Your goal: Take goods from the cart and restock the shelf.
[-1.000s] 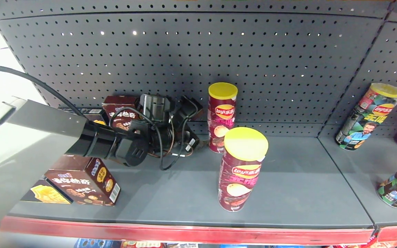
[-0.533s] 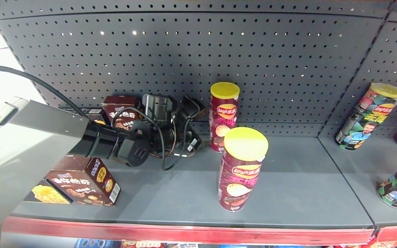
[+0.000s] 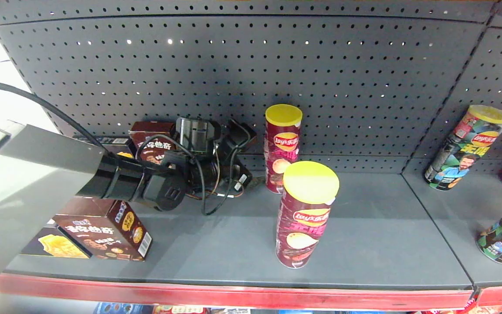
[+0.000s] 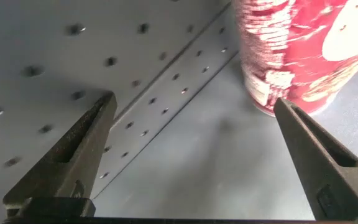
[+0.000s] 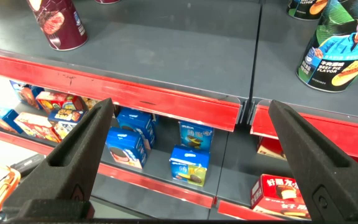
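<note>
The left gripper (image 4: 192, 99), fingers spread and empty, sits just beside the rear chip can (image 3: 282, 148) (yellow-lidded) on the shelf (image 3: 373, 235). The right gripper (image 5: 189, 104) is likewise spread.

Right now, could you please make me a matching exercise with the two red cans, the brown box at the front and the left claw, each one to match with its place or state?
Things:
1. front red can
2. rear red can
3. front brown box
4. left claw

Places or states:
A. open, holding nothing
B. standing upright at the back, by the pegboard
C. left front corner of the shelf
D. standing upright mid-shelf, nearer the front edge

Pairs: 1-D, 2-B, 3-C, 4-A.
</note>
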Controlling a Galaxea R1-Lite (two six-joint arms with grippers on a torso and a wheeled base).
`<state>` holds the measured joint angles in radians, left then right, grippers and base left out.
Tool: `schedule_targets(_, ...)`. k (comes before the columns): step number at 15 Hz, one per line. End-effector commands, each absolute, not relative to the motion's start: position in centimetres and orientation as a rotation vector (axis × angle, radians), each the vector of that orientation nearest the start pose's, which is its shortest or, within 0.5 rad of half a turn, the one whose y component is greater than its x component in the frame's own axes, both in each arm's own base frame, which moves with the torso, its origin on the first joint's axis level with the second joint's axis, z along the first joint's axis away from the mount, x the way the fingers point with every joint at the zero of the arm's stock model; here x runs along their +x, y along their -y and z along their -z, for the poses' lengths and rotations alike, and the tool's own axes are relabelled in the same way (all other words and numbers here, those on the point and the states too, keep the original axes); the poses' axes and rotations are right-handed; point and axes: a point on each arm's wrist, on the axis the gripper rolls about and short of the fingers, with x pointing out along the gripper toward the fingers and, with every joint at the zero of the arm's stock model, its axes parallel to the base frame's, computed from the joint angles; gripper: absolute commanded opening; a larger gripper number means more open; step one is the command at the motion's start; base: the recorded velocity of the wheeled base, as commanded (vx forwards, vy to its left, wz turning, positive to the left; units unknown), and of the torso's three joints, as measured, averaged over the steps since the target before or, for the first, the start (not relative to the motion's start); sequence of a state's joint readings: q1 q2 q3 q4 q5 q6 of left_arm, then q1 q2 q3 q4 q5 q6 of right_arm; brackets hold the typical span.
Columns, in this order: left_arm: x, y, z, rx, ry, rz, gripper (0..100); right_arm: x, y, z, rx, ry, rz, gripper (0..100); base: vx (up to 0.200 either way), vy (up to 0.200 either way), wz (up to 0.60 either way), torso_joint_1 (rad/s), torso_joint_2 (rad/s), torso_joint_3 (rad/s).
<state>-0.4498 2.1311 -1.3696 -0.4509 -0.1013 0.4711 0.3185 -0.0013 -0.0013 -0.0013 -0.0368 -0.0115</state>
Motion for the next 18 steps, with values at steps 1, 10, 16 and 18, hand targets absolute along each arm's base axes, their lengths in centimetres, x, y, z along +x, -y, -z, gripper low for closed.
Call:
schedule_targets(1, 38.4, 18.6, -16.4, 0.510, -0.166, 0.591, 100, -2.2, 0.8, -7.6, -0.012, 0.005, -0.282, 100, 0.000, 0.000, 0.00, 0.000, 0.00, 0.000)
schedule_targets(10, 39.2, 19.9, -14.4, 0.525, -0.163, 0.507, 100, -2.2, 0.8, -7.6, -0.012, 0.005, -0.282, 100, 0.000, 0.000, 0.00, 0.000, 0.00, 0.000)
schedule_targets(16, 39.4, 21.0, -14.6, 0.489, -0.155, 0.513, 100, -2.2, 0.8, -7.6, -0.012, 0.005, -0.282, 100, 0.000, 0.000, 0.00, 0.000, 0.00, 0.000)
schedule_targets(18, 39.3, 21.1, -14.6, 0.488, -0.156, 0.518, 100, -2.2, 0.8, -7.6, -0.012, 0.005, -0.282, 100, 0.000, 0.000, 0.00, 0.000, 0.00, 0.000)
